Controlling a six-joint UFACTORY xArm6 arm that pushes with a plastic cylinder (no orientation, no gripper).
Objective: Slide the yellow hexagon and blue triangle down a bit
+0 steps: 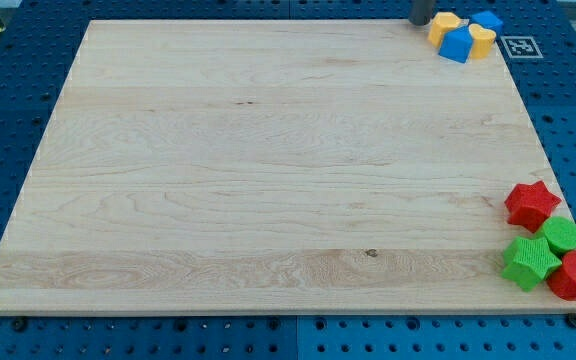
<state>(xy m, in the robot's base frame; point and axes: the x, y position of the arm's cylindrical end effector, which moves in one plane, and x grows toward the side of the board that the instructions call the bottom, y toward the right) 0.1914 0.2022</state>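
The yellow hexagon (444, 26) lies at the board's top right corner. The blue triangle (457, 45) touches it just below and to the right. A second yellow block (482, 40) and a second blue block (486, 20) sit tight against them on the right. My tip (420, 22) is at the view's top edge, just left of the yellow hexagon and close to it. Only the rod's short lower end shows.
The wooden board (268, 170) lies on a blue pegboard. At its bottom right corner a red star (531, 205), a green block (562, 235), a green star (530, 262) and a red block (575, 276) cluster together. A black-and-white marker tag (519, 46) lies beside the top cluster.
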